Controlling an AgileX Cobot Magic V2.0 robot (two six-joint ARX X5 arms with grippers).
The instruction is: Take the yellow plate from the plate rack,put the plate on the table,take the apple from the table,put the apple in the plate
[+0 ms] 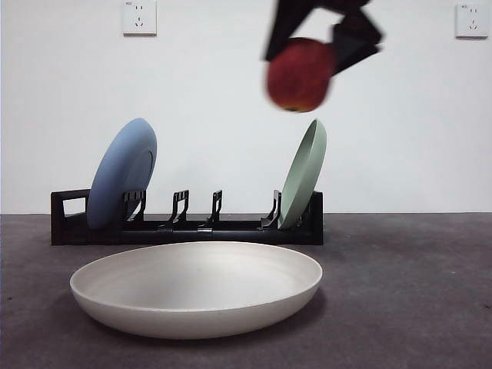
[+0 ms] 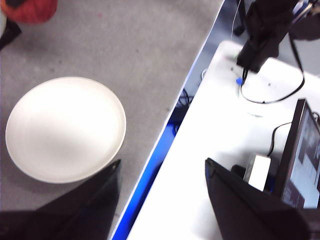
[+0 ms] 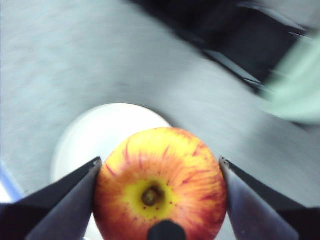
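Plain white wall [image 1: 231, 92] behind, two power sockets [image 1: 139, 17] high up. White desk [image 2: 200, 165] alongside, monitor [image 2: 304, 160] and black cables [image 2: 272, 97] on it.

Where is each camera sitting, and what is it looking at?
Front view: low at table height, looking level across at the yellow plate, the plate rack behind it, and the right end effector carrying the apple up high.
Left wrist view: on the left arm, looking down past the open left end effector at the plate and table edge.
Right wrist view: on the right arm, looking down past its two jaws at the gripped apple, the plate below.
All three views share the plate and the apple.
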